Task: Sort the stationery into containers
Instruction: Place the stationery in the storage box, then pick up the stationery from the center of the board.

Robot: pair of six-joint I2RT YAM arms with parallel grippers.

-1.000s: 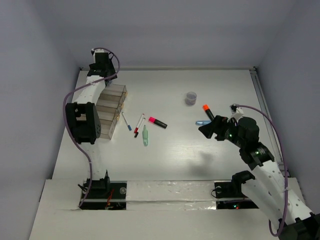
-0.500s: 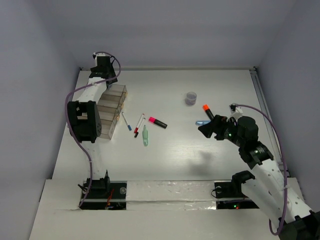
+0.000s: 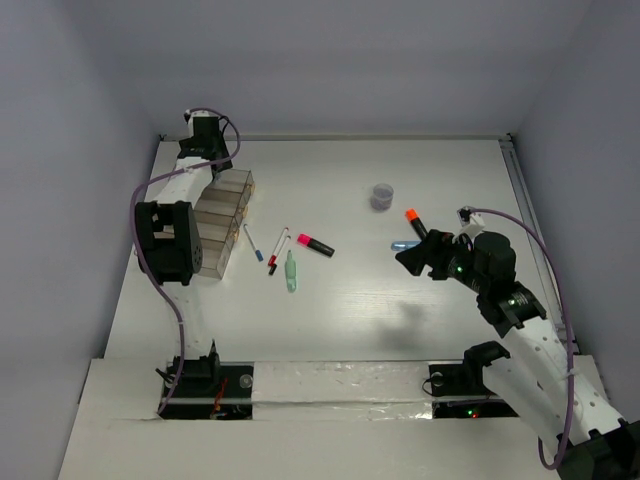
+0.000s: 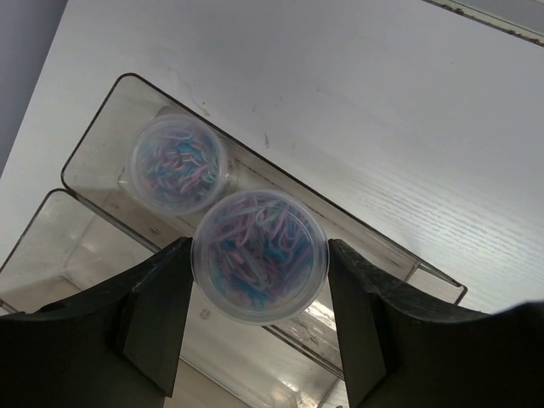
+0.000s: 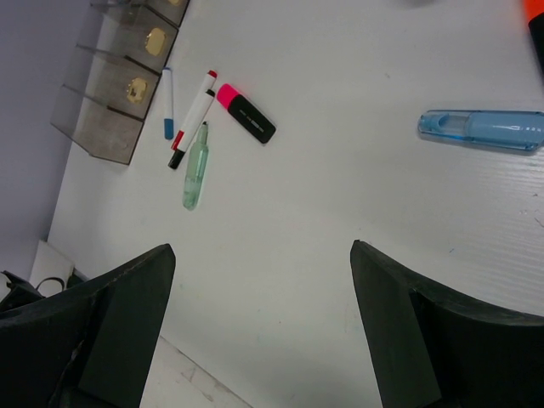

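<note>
My left gripper (image 4: 259,259) is shut on a round grey-blue pot (image 4: 259,255) full of coloured clips, hanging over the far bin of the clear containers (image 4: 102,157). A second pot (image 4: 177,163) sits inside that bin. In the top view the left gripper (image 3: 205,145) is at the containers' (image 3: 222,215) far end. A third pot (image 3: 381,196) stands mid-table. My right gripper (image 3: 415,258) is open above bare table, beside an orange highlighter (image 3: 416,225) and a light blue marker (image 5: 481,131).
Right of the containers lie a blue-capped pen (image 3: 252,243), a red-capped pen (image 3: 279,251), a pink highlighter (image 3: 315,244) and a pale green marker (image 3: 291,271). The table's back wall runs just behind the left gripper.
The left wrist has shifted slightly toward the containers' far end, still holding the pot. The right arm has not moved.
</note>
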